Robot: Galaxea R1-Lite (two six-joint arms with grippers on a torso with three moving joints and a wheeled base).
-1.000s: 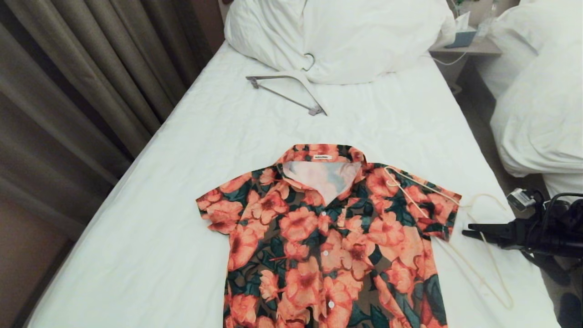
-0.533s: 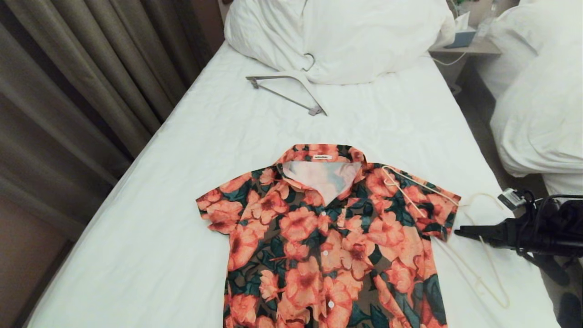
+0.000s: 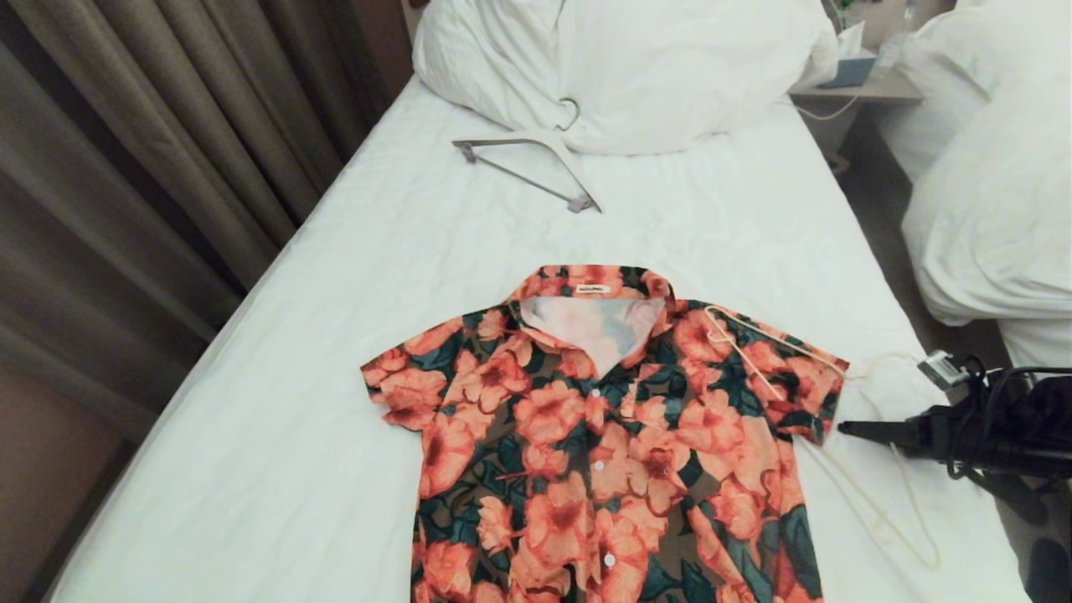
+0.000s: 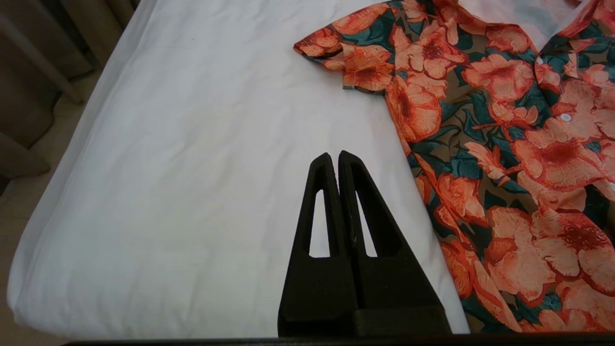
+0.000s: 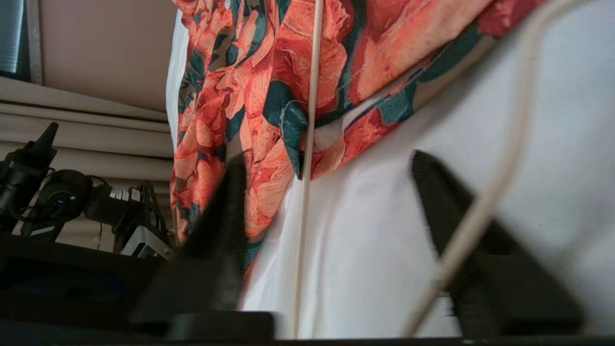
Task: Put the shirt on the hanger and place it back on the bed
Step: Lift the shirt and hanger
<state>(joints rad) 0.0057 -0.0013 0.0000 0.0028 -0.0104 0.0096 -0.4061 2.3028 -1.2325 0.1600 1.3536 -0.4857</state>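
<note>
The shirt, orange flowers on dark green, lies flat and buttoned on the bed, collar toward the pillows. The thin cream hanger rests with one end on the shirt's right shoulder; its frame runs off the sleeve onto the sheet. My right gripper reaches in low from the bed's right side, just off the sleeve hem. In the right wrist view its fingers stand apart, open, with one hanger rod between them and another crossing one finger. My left gripper is shut and empty over bare sheet beside the shirt's other sleeve.
A thicker white hanger with a grey bar lies near the big pillows. Curtains hang along the bed's left side. A second bed and a nightstand stand at the right.
The right gripper's fingers have drawn closer together around the hanger rod, and the gripper has edged slightly toward the sleeve. The hanger's outer loop shifted a little. The left arm is still.
</note>
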